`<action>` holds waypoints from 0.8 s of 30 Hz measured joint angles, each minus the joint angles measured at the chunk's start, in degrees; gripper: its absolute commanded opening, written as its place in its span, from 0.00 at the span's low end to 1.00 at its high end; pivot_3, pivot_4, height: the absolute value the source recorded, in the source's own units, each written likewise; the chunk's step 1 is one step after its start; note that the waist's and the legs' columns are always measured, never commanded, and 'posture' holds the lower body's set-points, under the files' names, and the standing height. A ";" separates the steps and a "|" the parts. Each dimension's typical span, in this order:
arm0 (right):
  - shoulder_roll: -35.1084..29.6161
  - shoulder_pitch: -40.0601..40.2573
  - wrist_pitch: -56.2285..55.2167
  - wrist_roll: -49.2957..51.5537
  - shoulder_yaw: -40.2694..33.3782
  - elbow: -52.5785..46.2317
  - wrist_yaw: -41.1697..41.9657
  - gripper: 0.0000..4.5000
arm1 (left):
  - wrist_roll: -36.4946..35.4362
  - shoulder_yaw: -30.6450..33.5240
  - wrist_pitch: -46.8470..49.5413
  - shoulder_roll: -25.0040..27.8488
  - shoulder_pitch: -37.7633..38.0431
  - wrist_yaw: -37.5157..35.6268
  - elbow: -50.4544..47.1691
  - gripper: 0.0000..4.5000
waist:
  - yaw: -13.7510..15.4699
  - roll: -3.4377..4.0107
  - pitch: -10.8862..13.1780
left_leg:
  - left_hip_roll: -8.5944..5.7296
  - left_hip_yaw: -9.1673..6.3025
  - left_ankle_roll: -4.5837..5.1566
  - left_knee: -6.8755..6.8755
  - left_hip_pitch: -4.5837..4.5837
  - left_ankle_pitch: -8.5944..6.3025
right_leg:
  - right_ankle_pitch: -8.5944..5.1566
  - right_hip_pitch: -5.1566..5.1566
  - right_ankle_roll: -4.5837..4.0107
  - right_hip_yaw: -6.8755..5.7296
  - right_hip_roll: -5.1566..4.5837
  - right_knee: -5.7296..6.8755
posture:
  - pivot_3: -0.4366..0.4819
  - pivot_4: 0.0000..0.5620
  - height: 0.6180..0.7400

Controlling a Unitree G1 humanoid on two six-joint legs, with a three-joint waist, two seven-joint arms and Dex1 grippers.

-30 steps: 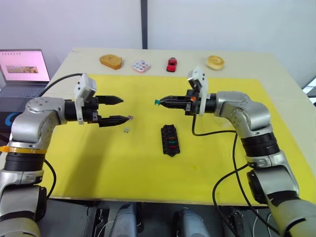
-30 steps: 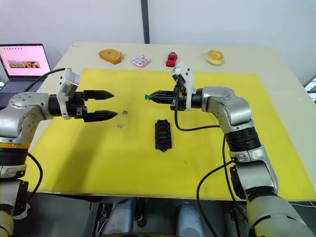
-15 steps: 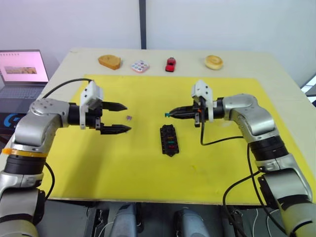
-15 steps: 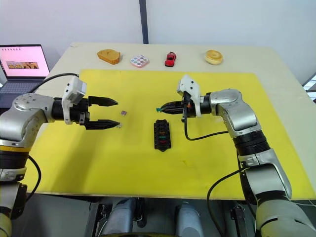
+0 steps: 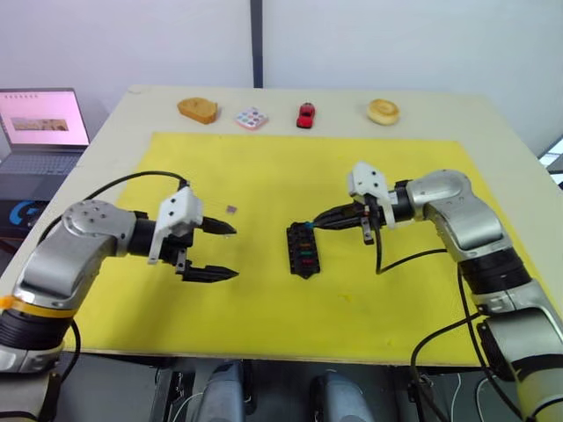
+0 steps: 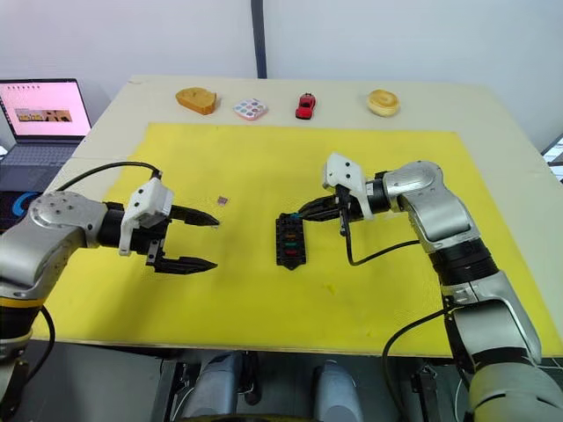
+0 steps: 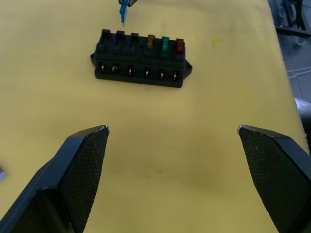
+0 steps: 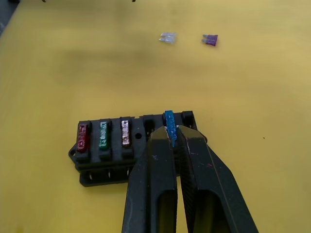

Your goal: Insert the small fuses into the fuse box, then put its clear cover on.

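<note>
The black fuse box (image 5: 303,250) lies mid-mat with red (image 8: 83,137), green (image 8: 103,134) and amber (image 8: 125,133) fuses seated in its slots. My right gripper (image 5: 311,225) is shut on a teal fuse (image 8: 169,127), held just over the empty slots at the box's far end. A purple fuse (image 8: 210,39) and a pale grey fuse (image 8: 167,37) lie loose on the mat to the box's left. My left gripper (image 5: 230,252) hovers open left of the box, holding nothing. The clear cover is out of view.
The yellow mat (image 5: 369,167) covers most of the table. Along the far edge sit a brown toy bread slice, a white dotted tile (image 5: 252,118), a red toy car (image 5: 305,114) and a tan ring (image 5: 383,111). A laptop (image 5: 44,123) stands at the left.
My right gripper has come down and toward me with the teal fuse, reaching the box's far end. My left gripper, still open, has dropped lower and nearer the front.
</note>
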 measured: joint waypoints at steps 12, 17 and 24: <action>2.34 4.61 -9.35 0.58 -2.66 1.10 -1.08 0.00 | -1.55 -0.05 1.56 -0.65 1.03 1.88 -1.18 0.99 | 0.03 0.00 0.00 | 0.00 -0.01 0.00 0.06 0.01 0.00 | 0.00 0.02 0.00 0.00 0.00 0.05 | 0.48 0.27 1.00; 2.28 5.38 -9.75 0.51 -2.68 1.10 -0.70 0.00 | -1.59 -0.07 1.68 -0.60 1.08 1.65 -1.19 0.99 | 0.12 0.00 0.00 | 0.00 -0.01 0.00 0.10 0.02 0.00 | 0.00 0.04 0.00 0.00 0.00 0.06 | 0.48 0.27 1.00; 2.30 5.47 -8.49 0.38 -2.65 1.10 -0.99 0.00 | -1.58 -0.22 1.68 -0.62 1.09 1.63 -1.19 0.99 | 0.09 0.00 0.00 | 0.00 -0.03 0.00 0.14 0.02 0.00 | 0.00 0.05 0.00 0.00 0.00 0.09 | 0.48 0.27 1.00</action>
